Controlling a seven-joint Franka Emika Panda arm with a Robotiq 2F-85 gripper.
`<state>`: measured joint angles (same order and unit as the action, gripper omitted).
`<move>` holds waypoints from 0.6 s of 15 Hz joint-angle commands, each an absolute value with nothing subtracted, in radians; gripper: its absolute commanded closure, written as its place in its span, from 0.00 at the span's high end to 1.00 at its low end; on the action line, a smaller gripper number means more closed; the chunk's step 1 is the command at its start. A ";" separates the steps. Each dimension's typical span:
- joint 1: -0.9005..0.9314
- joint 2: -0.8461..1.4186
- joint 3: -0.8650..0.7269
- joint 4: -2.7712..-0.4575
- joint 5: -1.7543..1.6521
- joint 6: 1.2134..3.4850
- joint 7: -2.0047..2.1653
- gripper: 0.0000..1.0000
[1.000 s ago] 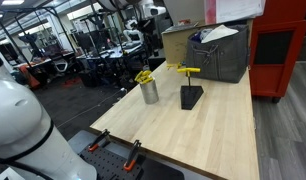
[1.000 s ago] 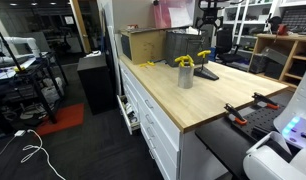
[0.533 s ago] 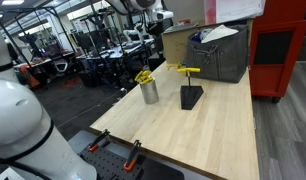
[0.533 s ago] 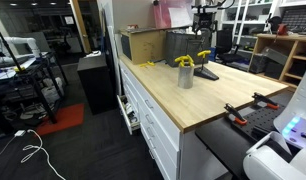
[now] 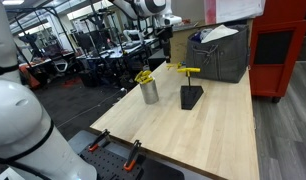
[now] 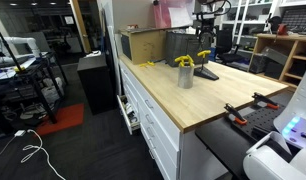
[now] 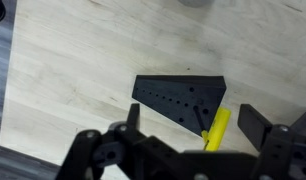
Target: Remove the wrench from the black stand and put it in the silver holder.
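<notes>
Straight down on the black stand (image 7: pixel 178 98) on the wooden table (image 7: pixel 63 70): yellow wrench (image 7: pixel 217 130) at the stand's lower right, gripper (image 7: pixel 193 122) spread wide above the stand.

We note a pale wood tabletop (image 7: pixel 63 70), smooth and matt with fine grain, a matt black stand (image 7: pixel 178 100), a smooth yellow wrench (image 7: pixel 217 128) and a shiny metal silver holder (image 5: pixel 150 93).

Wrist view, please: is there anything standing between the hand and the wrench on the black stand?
Nothing visible does. The open hand hangs above the black stand, and the wrench rests uncovered on it, with only air between them.
</notes>
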<state>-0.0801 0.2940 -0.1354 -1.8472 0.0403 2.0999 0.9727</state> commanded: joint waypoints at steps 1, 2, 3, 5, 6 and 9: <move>-0.086 0.359 -0.157 -1.782 0.060 2.095 1.008 1.00; -0.088 0.373 -0.161 -1.771 0.064 2.100 1.011 1.00; -0.092 0.390 -0.165 -1.756 0.069 2.109 1.007 1.00; -0.100 0.422 -0.169 -1.728 0.082 2.123 0.998 1.00; -0.105 0.440 -0.170 -1.711 0.092 2.128 0.994 1.00; -0.119 0.497 -0.170 -1.656 0.127 2.132 0.991 1.00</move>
